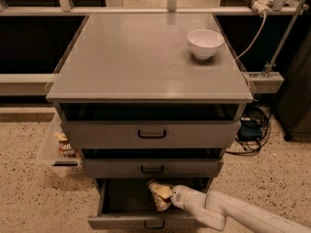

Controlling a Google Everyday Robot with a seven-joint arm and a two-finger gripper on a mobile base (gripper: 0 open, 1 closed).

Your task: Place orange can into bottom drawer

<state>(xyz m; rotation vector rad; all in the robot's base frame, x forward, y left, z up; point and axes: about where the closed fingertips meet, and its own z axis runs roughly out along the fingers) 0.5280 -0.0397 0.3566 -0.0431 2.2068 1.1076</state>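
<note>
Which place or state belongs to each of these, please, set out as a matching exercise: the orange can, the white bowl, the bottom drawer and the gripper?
Things:
1. orange can
2. white bowl
3. bottom drawer
4. gripper

Places or states:
a. on the cabinet top, towards its back right
b. pulled open, dark inside
c. held in the gripper
d. at the end of the white arm, over the open drawer

Pairs: 1-c, 2-a, 3-b, 4-d
</note>
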